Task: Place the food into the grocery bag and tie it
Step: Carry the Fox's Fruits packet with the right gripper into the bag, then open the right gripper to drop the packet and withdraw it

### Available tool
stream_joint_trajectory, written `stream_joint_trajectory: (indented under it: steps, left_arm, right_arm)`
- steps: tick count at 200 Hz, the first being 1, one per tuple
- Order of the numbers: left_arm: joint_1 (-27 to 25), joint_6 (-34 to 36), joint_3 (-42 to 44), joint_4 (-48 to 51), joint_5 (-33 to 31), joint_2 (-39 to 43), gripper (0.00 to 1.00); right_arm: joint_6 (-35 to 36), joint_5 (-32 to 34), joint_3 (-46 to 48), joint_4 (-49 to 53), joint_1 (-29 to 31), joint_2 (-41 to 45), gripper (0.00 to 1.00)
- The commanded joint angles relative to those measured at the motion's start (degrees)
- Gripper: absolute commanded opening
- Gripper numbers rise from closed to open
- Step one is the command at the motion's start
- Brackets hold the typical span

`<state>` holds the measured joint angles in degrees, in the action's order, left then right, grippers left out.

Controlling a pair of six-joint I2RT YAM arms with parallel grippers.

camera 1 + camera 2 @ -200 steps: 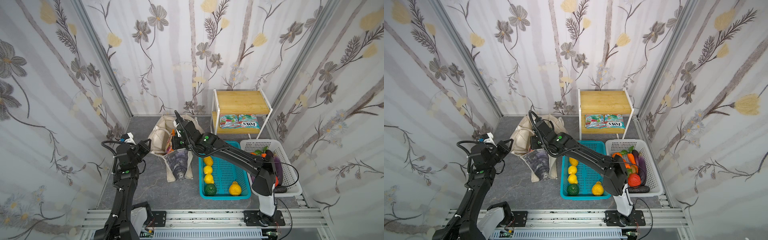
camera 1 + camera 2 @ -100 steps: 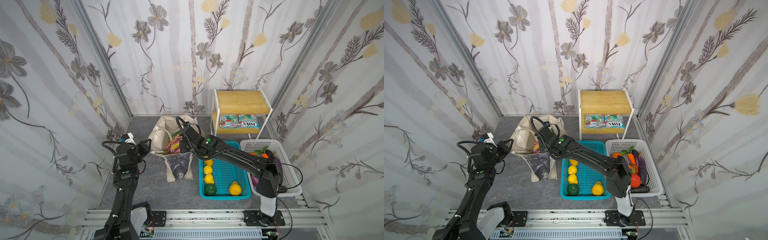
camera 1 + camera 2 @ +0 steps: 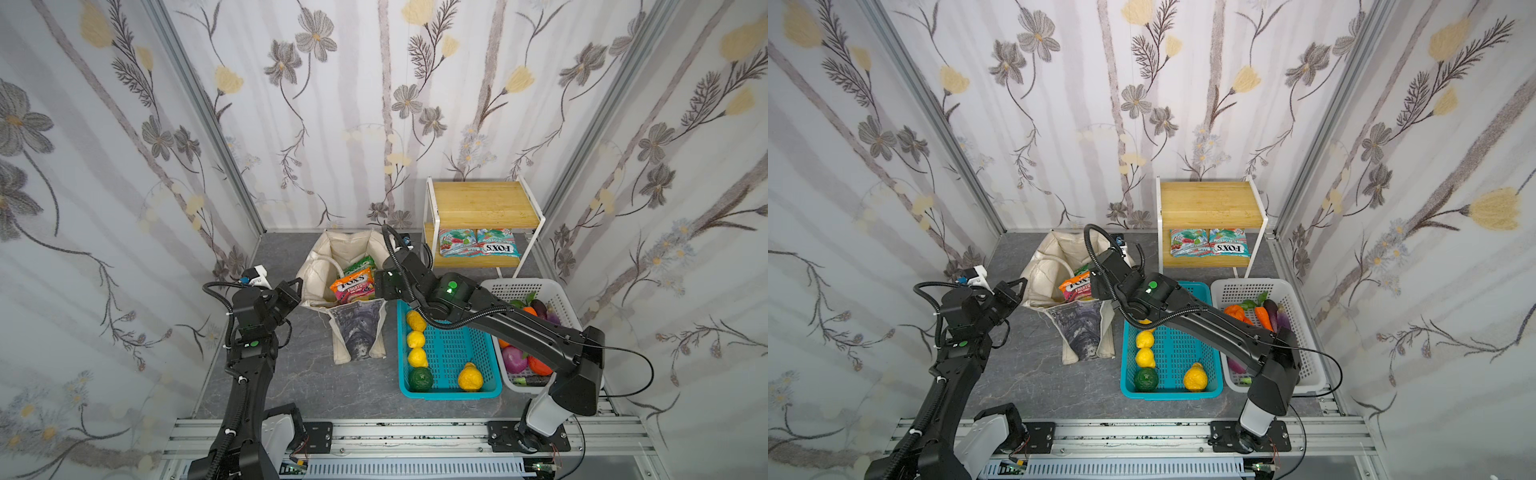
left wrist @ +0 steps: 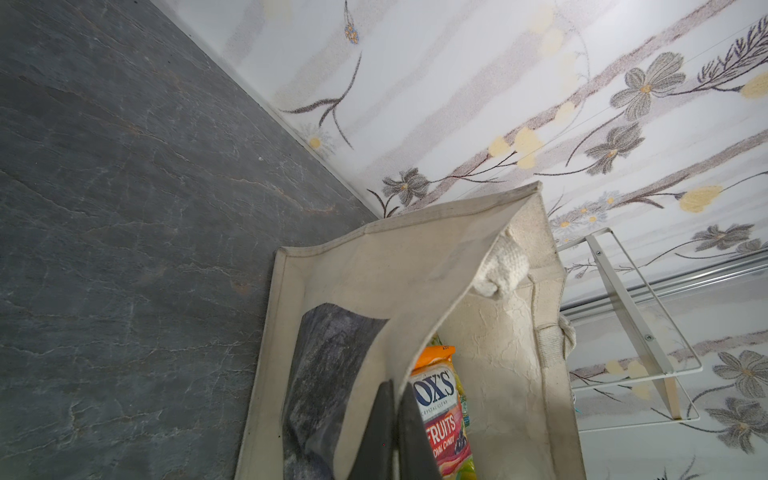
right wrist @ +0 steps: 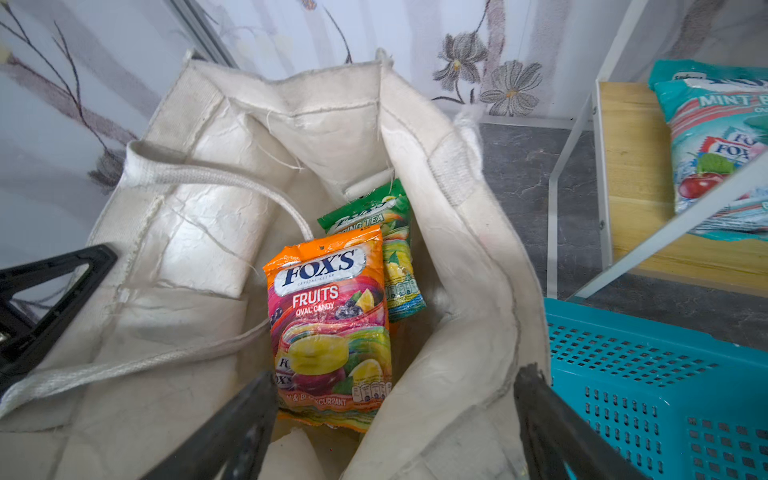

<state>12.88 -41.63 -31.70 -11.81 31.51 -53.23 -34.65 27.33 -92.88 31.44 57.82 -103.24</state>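
Cream canvas grocery bag (image 3: 318, 274) is standing open on the dark grey counter (image 3: 303, 374). Left fingers (image 4: 378, 436) are pinching its rim tight, shown clearly only in the left wrist view. Right fingers (image 5: 232, 428) are hanging wide apart over the orange FOX'S candy packet (image 5: 328, 316) inside, holding nothing.

We count one grocery bag (image 3: 320, 270) holding two candy packets (image 5: 328, 324), two mint packets (image 3: 496, 247) on one shelf (image 3: 482, 203), one teal basket (image 3: 449, 345) with four yellow fruits (image 3: 415, 338) and one green fruit (image 3: 420, 378), and one white basket (image 3: 519, 286).
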Motion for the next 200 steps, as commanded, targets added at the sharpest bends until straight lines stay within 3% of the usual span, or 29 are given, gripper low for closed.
stream_joint_trajectory:
  steps: [1,54,80,88,98,109,116,141,178,200]
  left_arm:
    - [0.12,0.14,0.15,-1.63,0.4,-0.05,0.0]
    - [0.21,0.1,0.17,-1.63,0.14,-0.12,0.0]
    - [0.3,0.58,0.26,-1.63,0.05,-0.04,0.0]
    - [0.39,0.72,0.28,-1.63,-0.04,0.06,0.0]
    - [0.52,0.83,0.18,-1.63,-0.29,0.06,0.0]
    - [0.48,1.14,0.07,-1.55,-0.55,0.06,0.0]
    - [0.42,1.43,-0.05,-1.55,-0.92,0.12,0.0]
    - [-2.67,5.13,-3.11,2.79,-5.57,0.76,0.0]
    - [-12.44,5.53,-11.42,6.36,-10.47,1.44,0.0]
    - [-13.94,6.67,-14.78,6.45,-12.64,2.6,0.0]
  right_arm:
    - [-3.48,-2.23,5.73,-7.04,-1.91,3.47,0.89]
    - [-8.77,-16.5,15.0,-14.43,-8.79,3.77,0.85]
    - [-11.05,-23.27,17.52,-20.59,-9.83,2.71,0.74]
    - [-11.84,-25.66,18.18,-23.16,-9.8,2.31,0.62]
    - [-12.43,-27.89,18.37,-25.58,-9.46,1.78,0.38]
    - [-12.46,-27.68,17.21,-25.8,-8.65,1.31,0.1]
    - [-11.98,-26.65,15.71,-24.84,-8.01,1.04,0.0]
    - [-7.57,-20.23,6.51,-18.11,-4.15,-0.9,0.0]
    - [-5.47,-22.52,-2.36,-17.84,-1.32,-4.0,0.0]
    - [-4.49,-20.9,-4.23,-16.47,-1.43,-4.28,0.0]
